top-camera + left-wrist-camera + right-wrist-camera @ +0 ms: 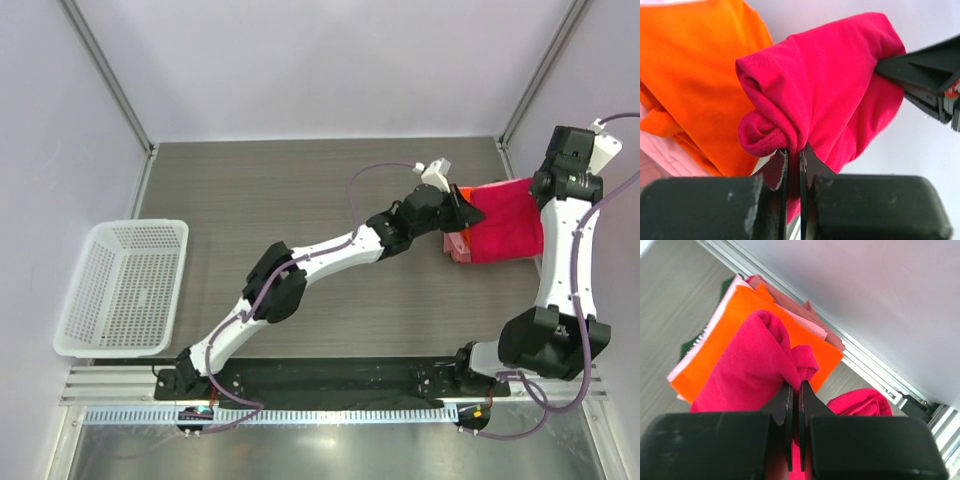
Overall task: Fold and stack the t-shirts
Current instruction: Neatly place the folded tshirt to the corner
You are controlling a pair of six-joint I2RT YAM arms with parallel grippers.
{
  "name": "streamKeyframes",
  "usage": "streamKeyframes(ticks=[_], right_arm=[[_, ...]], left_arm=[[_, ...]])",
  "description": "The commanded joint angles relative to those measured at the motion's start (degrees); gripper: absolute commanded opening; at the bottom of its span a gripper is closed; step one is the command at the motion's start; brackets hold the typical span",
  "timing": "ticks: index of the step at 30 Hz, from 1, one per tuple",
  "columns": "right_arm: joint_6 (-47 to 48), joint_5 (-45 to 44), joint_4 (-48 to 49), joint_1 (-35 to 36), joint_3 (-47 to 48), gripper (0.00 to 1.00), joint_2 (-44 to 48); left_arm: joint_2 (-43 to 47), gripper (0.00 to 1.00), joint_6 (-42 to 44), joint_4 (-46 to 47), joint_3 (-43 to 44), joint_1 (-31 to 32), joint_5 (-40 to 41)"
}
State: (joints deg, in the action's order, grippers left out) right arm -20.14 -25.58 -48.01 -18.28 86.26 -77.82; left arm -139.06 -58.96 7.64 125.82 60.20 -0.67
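Left gripper (792,152), right gripper (794,387) each clamped on crimson t-shirt (505,230) edge, holding it over folded orange t-shirt (707,357) and pale pink t-shirt (660,152) at table's (300,180) far right, apparently to top stack

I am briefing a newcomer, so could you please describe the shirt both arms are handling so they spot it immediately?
Go to the right edge of the grey table, where a pile of shirts lies. Over the pale pink t-shirt and the orange t-shirt is the crimson-magenta t-shirt, the only one bunched up and pinched by both the left gripper and the right gripper.
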Motion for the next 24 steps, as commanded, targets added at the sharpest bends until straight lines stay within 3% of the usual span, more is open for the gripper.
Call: streamKeyframes(ticks=[1,5,9,10,12,13,16,24], right_arm=[[1.51,-2.02,3.97,-2.28,3.13,0.01,-3.03],[-1.56,0.62,7.65,-3.16,3.91,0.01,-7.16],[-2.97,3.18,9.07,-3.16,9.62,0.01,-16.11],[-3.32,2.82,9.60,-3.16,10.50,0.02,-19.09],[-3.41,5.00,13.63,-3.16,12.17,0.17,-22.01],[-2.98,8.06,15.38,-3.16,12.53,0.51,-24.98],[-3.24,7.57,13.66,-2.81,17.53,0.78,-28.95],[-1.57,6.23,15.49,-2.63,11.14,0.76,-17.91]], left_arm=[[-1.46,0.00,-1.60,4.93,5.65,-0.18,3.03],[-8.30,0.01,-0.72,8.96,9.69,-0.88,6.90],[-17.63,0.02,-1.68,9.83,20.76,-3.42,9.01],[-19.47,0.11,-1.51,10.98,22.09,-4.12,10.32],[-22.55,0.43,0.06,14.22,23.59,-4.31,16.90],[-22.91,0.74,0.51,14.33,23.33,-4.74,18.32],[-21.87,0.99,2.61,16.01,21.49,-5.88,17.81],[-6.24,1.00,12.11,16.53,7.18,-8.00,17.98]])
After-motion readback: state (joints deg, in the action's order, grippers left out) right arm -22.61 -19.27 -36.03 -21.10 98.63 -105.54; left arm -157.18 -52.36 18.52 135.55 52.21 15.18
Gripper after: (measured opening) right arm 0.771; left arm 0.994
